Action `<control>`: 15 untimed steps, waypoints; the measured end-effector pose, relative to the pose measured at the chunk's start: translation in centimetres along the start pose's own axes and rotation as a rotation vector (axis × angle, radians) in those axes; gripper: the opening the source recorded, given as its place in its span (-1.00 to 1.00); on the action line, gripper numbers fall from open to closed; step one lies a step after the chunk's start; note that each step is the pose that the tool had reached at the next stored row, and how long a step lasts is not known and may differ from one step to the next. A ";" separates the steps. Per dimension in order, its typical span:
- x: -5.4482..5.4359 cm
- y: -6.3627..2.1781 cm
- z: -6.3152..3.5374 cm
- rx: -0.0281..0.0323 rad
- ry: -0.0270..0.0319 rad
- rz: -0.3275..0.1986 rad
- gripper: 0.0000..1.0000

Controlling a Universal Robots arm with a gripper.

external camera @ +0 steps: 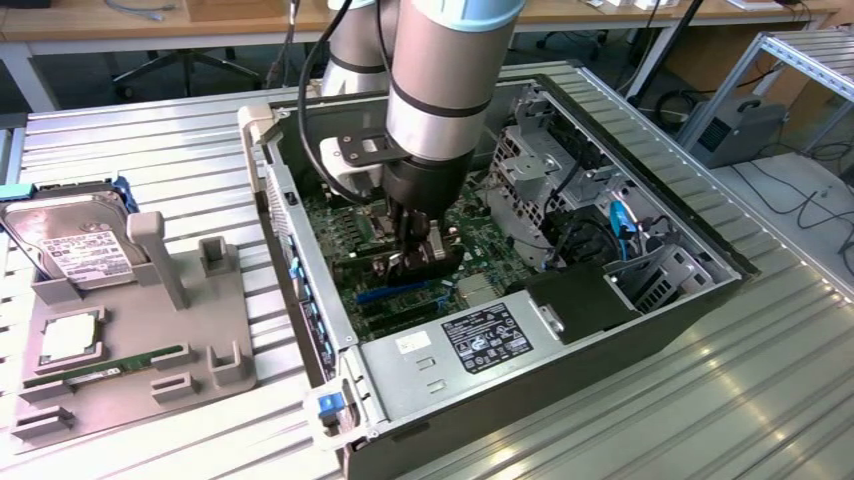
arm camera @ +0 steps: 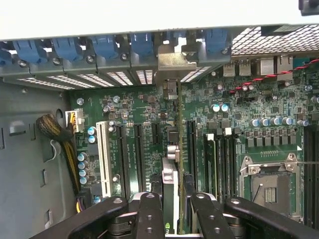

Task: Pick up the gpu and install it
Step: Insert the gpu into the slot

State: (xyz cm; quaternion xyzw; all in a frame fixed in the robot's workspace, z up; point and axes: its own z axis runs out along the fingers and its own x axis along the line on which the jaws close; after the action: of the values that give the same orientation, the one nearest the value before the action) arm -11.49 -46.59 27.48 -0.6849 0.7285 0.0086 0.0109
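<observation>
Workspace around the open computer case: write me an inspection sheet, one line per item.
Surface: ribbed metal table, carrying the open computer case and a grey parts holder.
Job's things: gpu edge-on between the end effector's fingers, standing over the motherboard slots, bracket toward the rear openings.
Clutter: hard drive and memory stick on the holder.
Grippers: end effector inside the case, closed on the gpu.
Cables: braided bundle at the case wall; red wires over the board.
Surroundings: desks and chairs behind.

hard drive (external camera: 74, 250) (white label), memory stick (external camera: 127, 362)
</observation>
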 end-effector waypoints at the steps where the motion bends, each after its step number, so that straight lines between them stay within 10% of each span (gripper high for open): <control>1: 0.0 0.00 0.08 0.0000 0.0000 0.000 -0.47; 15: 0.0 0.14 0.44 -0.0001 0.0002 0.000 -0.47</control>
State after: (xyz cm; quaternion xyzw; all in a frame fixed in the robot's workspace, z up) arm -11.63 -46.60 27.04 -0.6850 0.7284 0.0086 0.0109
